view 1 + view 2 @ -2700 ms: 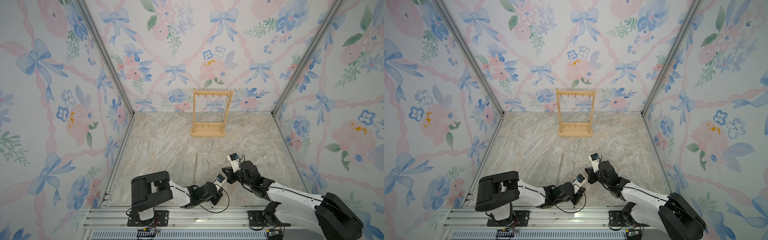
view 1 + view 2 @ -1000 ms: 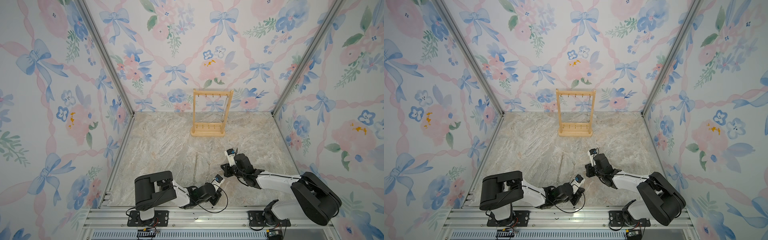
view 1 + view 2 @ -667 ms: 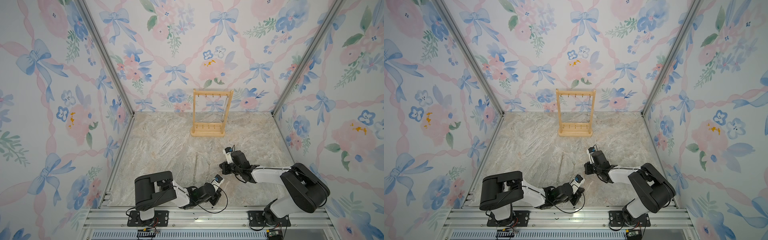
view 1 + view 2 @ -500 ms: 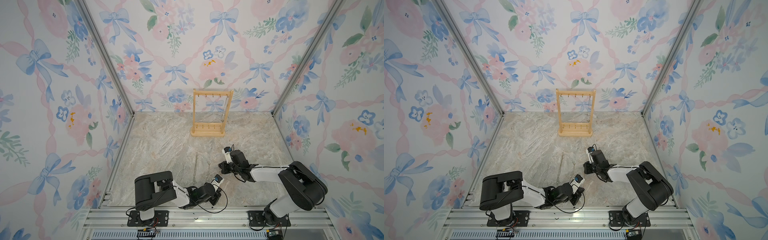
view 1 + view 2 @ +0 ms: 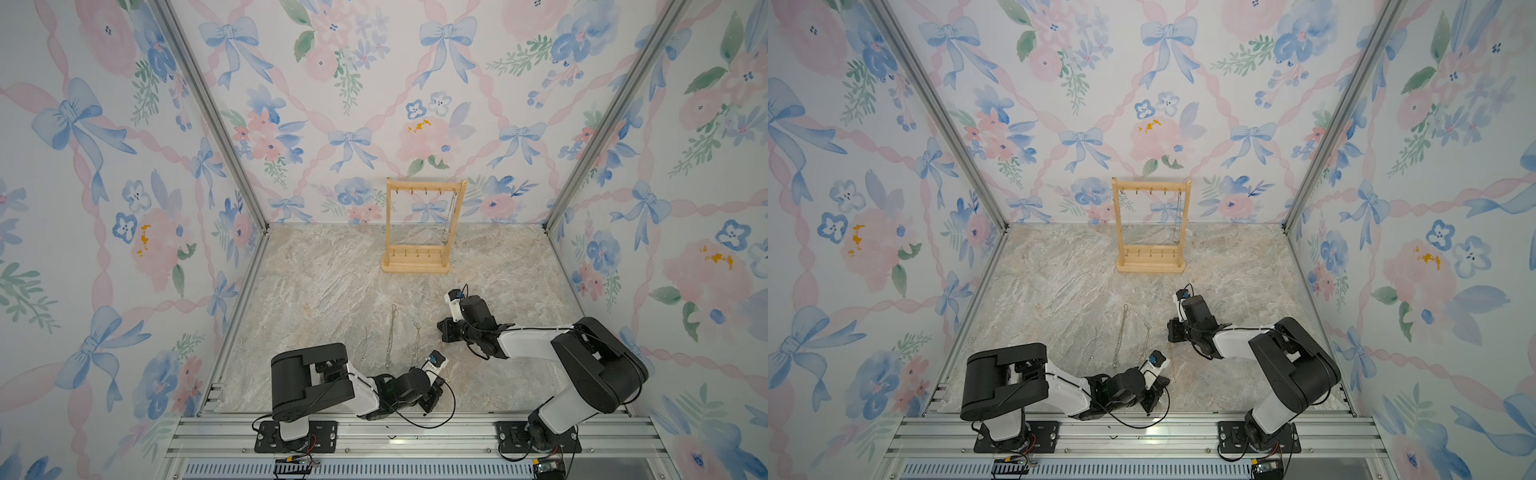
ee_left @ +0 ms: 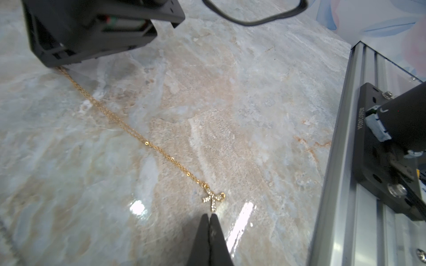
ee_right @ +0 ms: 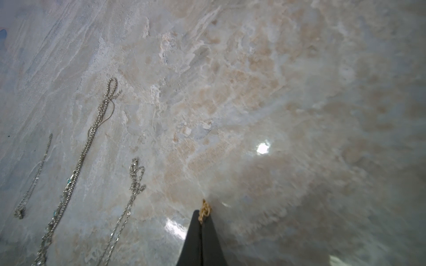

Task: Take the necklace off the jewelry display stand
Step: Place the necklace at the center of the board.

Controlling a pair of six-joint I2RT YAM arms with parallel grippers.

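We are pinching one end of the gold necklace (image 7: 204, 210) in the right gripper (image 7: 202, 217), its jaws closed on the links, low over the worktop (image 5: 332, 282). The rest of the chain is lying stretched across the marble toward the left gripper (image 6: 209, 217), with its small stone-set bow pendant (image 6: 213, 200) resting flat just in front of those tips. The left gripper is closed and empty. Whether its tips are touching the pendant we cannot tell.

This necklace is already off the jewelry display stand (image 5: 417, 266), which is standing well apart at the back of the worktop, near the wall. We are judging that for this piece only the letting go is left. Three silver chains (image 7: 92, 131) are lying side by side on the marble, just beside the gold one.

On the stand, one thin hanging chain (image 5: 451, 216) is dangling from the top bar beside the upright on our right, and the other hooks are looking bare. If every piece is meant to come off, that one is left to do.

We are finding no brand. Small white print is showing on the black mounting plate (image 6: 368, 129) in the left wrist view, but it is too small to read.
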